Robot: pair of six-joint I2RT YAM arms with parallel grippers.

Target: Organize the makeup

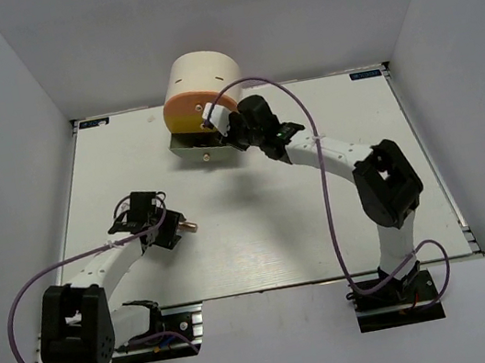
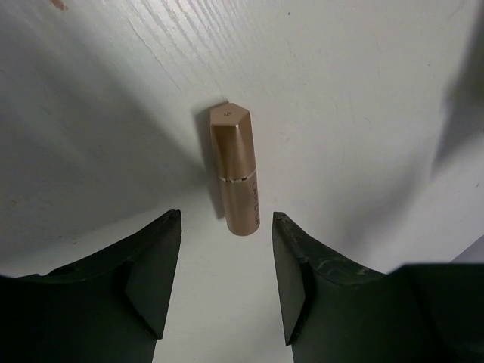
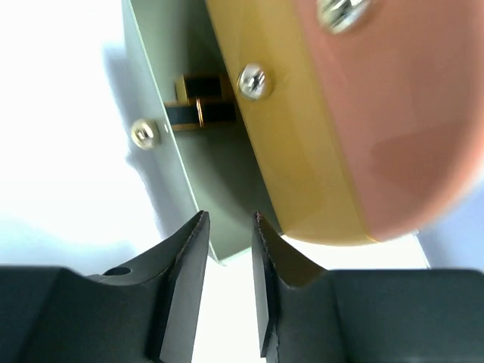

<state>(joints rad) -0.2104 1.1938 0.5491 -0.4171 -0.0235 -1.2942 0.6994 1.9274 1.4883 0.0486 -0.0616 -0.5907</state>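
A rose-gold lipstick [image 2: 236, 170] lies on the white table just ahead of my left gripper [image 2: 227, 227], which is open and empty, its jaws either side of the lipstick's near end without touching it. In the top view the lipstick [image 1: 188, 227] pokes out to the right of the left gripper [image 1: 174, 230]. A gold-black lipstick [image 3: 200, 102] lies inside the open bottom drawer [image 3: 174, 151] of the cream half-round box [image 1: 196, 73]. My right gripper [image 3: 229, 223] is at that drawer's near corner, jaws a narrow gap apart and holding nothing. Brushes, tube and bottle are out of view.
The box stands at the table's far edge, with its yellow drawer [image 3: 302, 151] and orange drawer [image 3: 401, 113] shut above the pulled-out bottom drawer [image 1: 195, 147]. White walls enclose the table [image 1: 277, 222] on three sides.
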